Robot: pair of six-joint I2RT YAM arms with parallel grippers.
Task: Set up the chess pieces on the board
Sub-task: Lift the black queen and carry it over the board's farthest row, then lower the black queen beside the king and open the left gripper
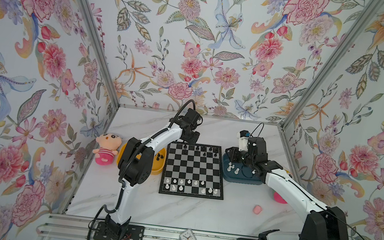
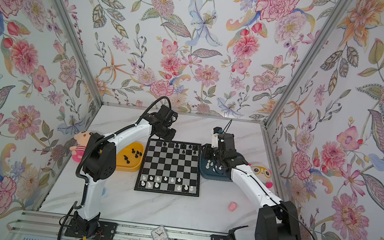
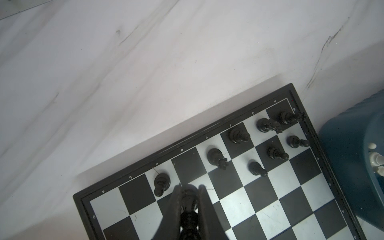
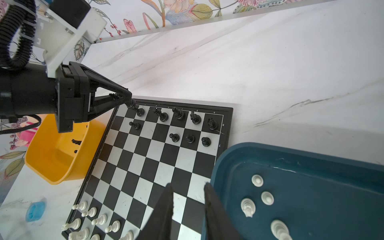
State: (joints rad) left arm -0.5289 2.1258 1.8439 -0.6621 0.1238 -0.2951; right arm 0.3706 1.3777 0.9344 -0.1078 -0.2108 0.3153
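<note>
The board (image 1: pixel 191 195) (image 2: pixel 166 192) lies mid-table. Several black chess pieces (image 1: pixel 203 149) (image 3: pixel 238 135) stand on its far rows and several white ones (image 1: pixel 188 185) (image 4: pixel 99 220) on its near rows. My left gripper (image 1: pixel 189 140) (image 3: pixel 188 190) hovers low over the board's far left part, shut on a black piece (image 3: pixel 188 198); the right wrist view shows that gripper (image 4: pixel 129 101) too. My right gripper (image 1: pixel 231 159) (image 4: pixel 188 187) is open and empty, above the board's right edge beside the blue tray (image 1: pixel 238 180) (image 4: pixel 311 166).
The blue tray holds loose white pieces (image 1: pixel 231 166) (image 4: pixel 267 197). A yellow tray (image 1: pixel 157 168) (image 2: pixel 130 166) left of the board holds loose black pieces (image 2: pixel 135 153). A pink plush doll (image 1: pixel 106 148), a plush with glasses (image 2: pixel 260 172), a small pink lump (image 1: pixel 257 209) and a clock (image 1: pixel 187 238) are around.
</note>
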